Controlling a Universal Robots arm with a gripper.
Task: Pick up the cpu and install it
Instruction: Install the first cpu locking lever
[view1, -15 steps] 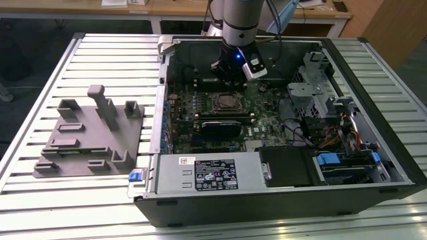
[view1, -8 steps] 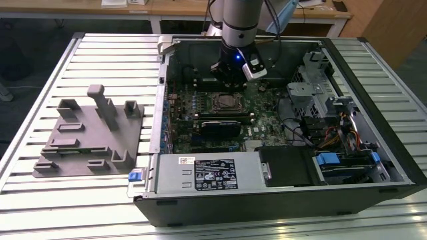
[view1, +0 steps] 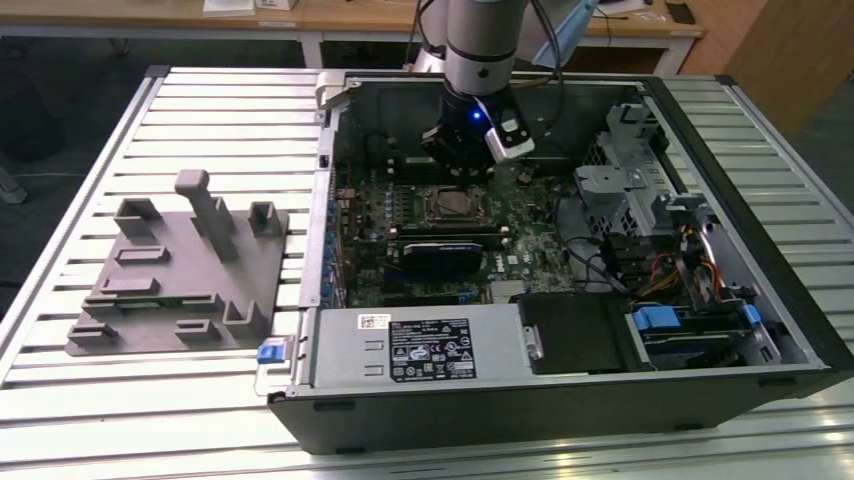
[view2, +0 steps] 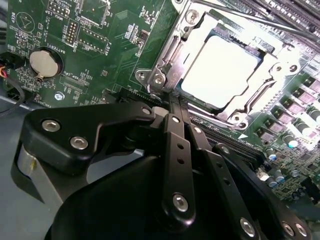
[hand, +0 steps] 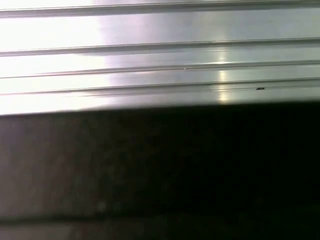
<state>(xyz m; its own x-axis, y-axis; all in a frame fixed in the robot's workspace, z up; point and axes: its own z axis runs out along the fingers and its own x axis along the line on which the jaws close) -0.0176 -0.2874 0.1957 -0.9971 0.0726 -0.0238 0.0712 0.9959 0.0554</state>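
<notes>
I've got the arm down inside the open computer case (view1: 747, 330), which lies on its side on the slatted metal counter (view1: 160, 400). The gripper (view1: 454, 168) hangs just above the motherboard (view1: 387, 215), right over the far edge of the socket (view1: 450, 205).

In the second wrist view the black linkages of the gripper (view2: 170, 107) come together to a point, fingers drawn in tight against each other, and I see nothing pinched between them. So: closed and empty, as far as I can read it.

The cpu (view2: 220, 70) is sitting in the socket (view2: 160, 75), silvery top glaring bright, flat and square inside the metal frame. It looks seated, and the gripper tips are near the frame's corner, just beside the latch hardware there. Whether they actually touch the metal, I can't tell.

Handling, my judgement: that chip is light, stiff and thin, with a slick metal lid, and the contact side and the socket beneath are delicate. I'd only ever take it by two opposite edges, level, never pressing on the top or dragging it sideways.

Off on the exterior view's left, a grey moulded fixture (view1: 180, 270) stands on the counter, well apart from the case. The coin cell (view2: 44, 62) shows on the board in the second wrist view.
</notes>
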